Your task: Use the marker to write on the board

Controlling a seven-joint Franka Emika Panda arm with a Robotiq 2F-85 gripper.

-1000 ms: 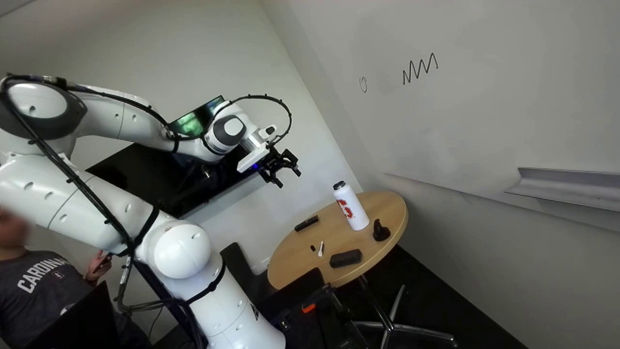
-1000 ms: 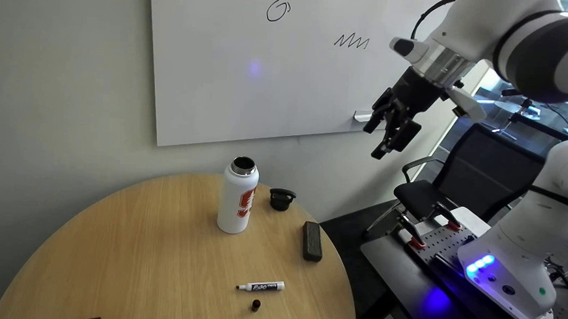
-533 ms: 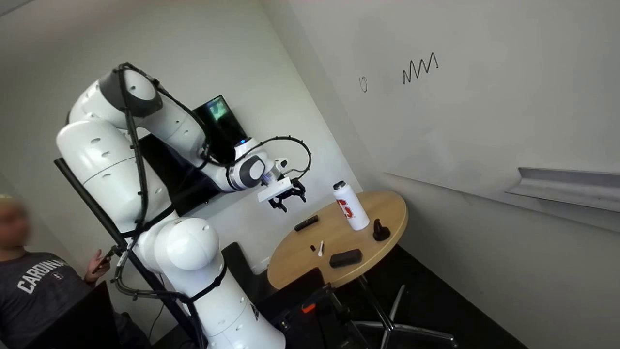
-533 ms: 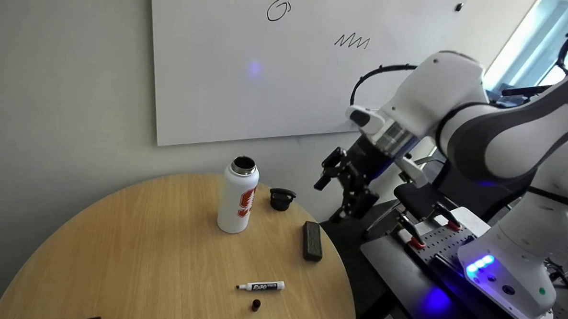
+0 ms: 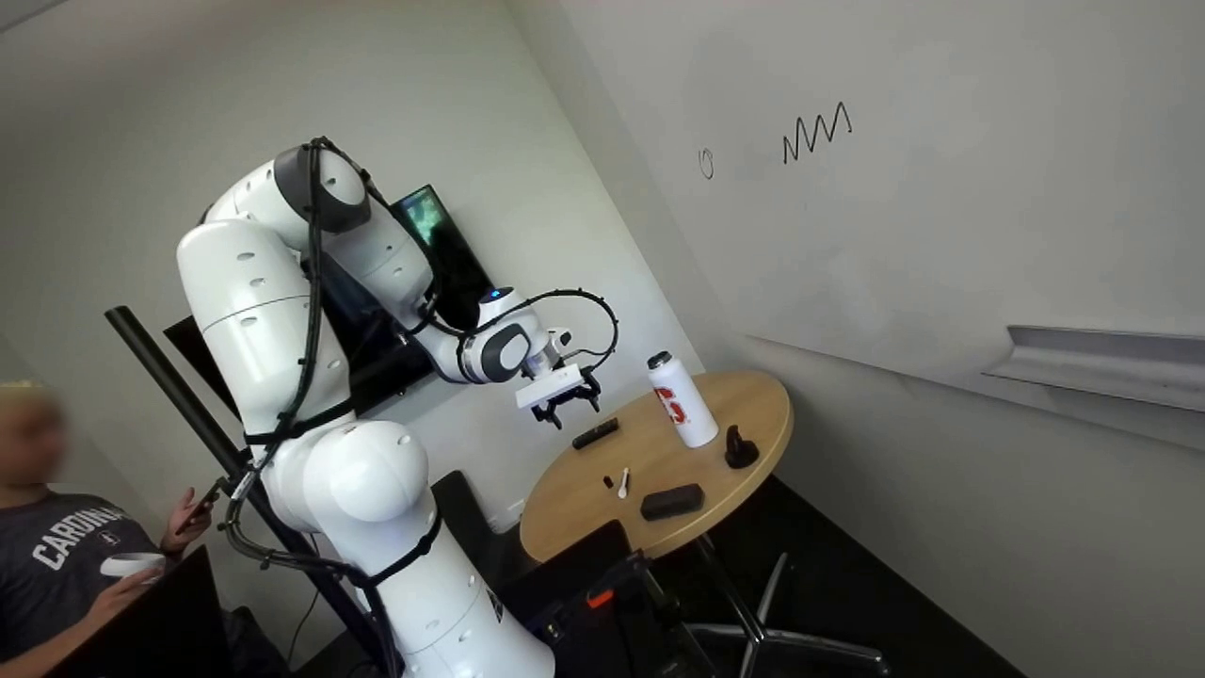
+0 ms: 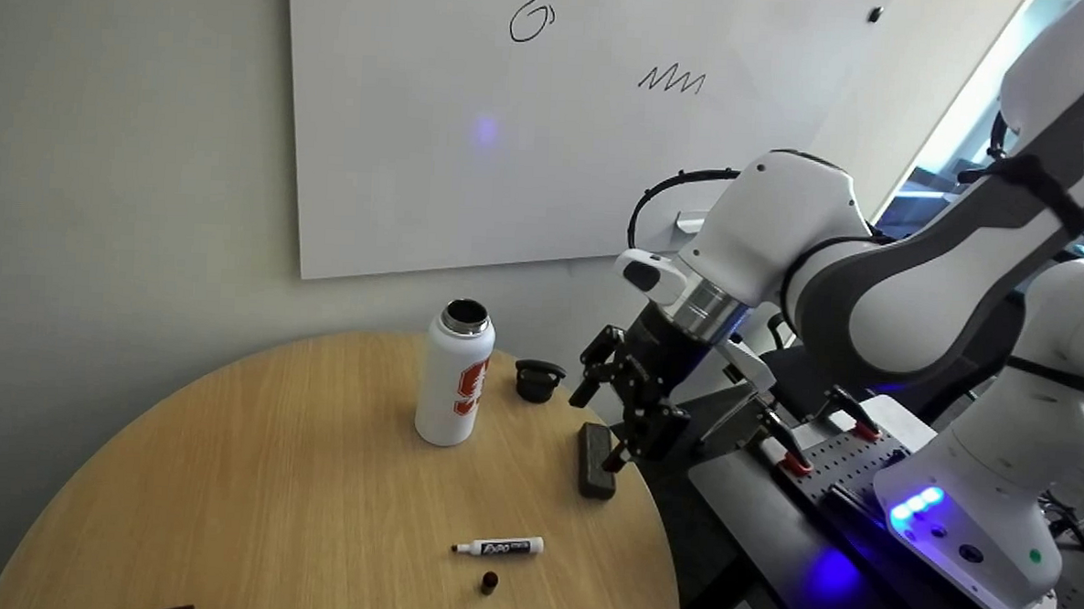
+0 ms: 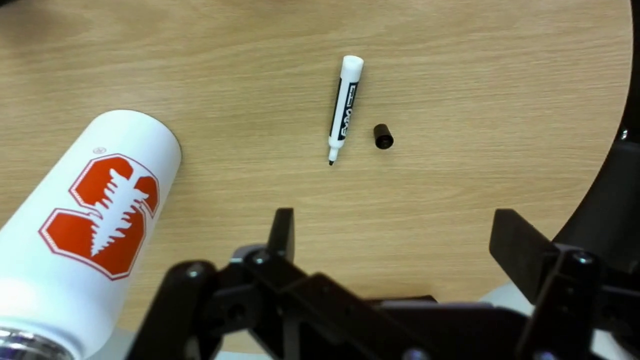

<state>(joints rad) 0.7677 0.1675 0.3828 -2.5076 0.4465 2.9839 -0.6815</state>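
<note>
Well, my claw (image 7: 392, 225) hangs spread wide apart, the marker (image 7: 345, 105) lies bare-tipped on the table (image 7: 500, 100) just beside a small dark cap (image 7: 383, 136), and the board (image 6: 402, 152) bears a black zigzag (image 6: 672, 78).

In the wrist view the bottle (image 7: 92, 225) is cut off lower left; in an exterior view the hand (image 6: 597, 432) partly hides the eraser (image 6: 593, 453); in an exterior view the board (image 5: 941, 235) runs off the top, a face (image 5: 31, 438) is blurred, lettering on the marker (image 5: 624, 483) too small to read.
</note>
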